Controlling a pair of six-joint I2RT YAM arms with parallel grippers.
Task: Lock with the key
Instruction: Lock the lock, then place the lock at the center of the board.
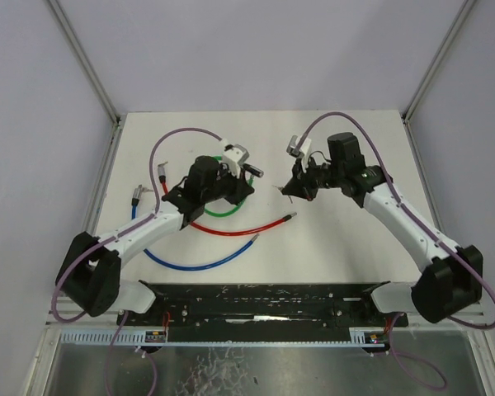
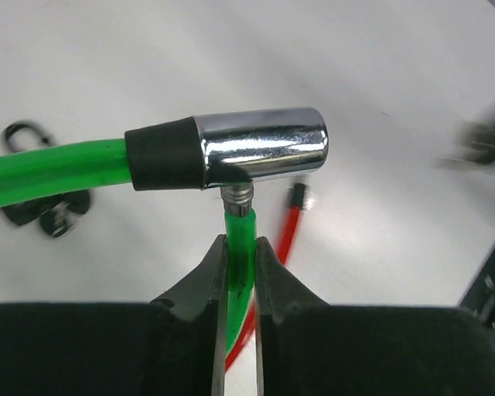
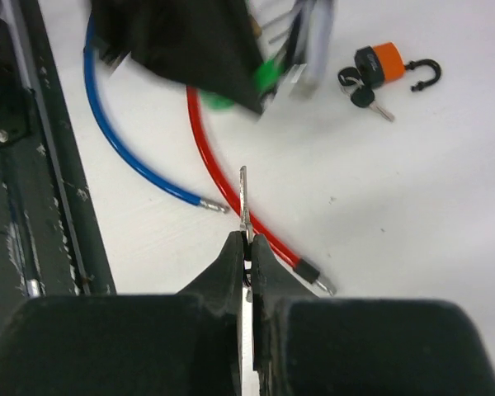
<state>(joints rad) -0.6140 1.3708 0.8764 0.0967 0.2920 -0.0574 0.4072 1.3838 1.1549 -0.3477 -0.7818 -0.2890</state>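
My left gripper [image 2: 240,247] is shut on the green cable [image 2: 241,227] of a cable lock, just below its chrome lock head [image 2: 264,153], and holds it above the table. In the top view the left gripper [image 1: 231,177] sits mid-table with the lock head [image 1: 233,153] beyond it. My right gripper [image 3: 246,241] is shut on a thin metal key [image 3: 244,198], whose blade sticks out ahead of the fingertips. In the top view the right gripper [image 1: 295,188] is a short way right of the lock head, and the key points left toward it.
A red cable [image 1: 231,231] and a blue cable [image 1: 198,264] curve on the table in front of the left gripper; both show in the right wrist view [image 3: 210,165] [image 3: 124,140]. An orange padlock [image 3: 378,64] with keys lies open on the table.
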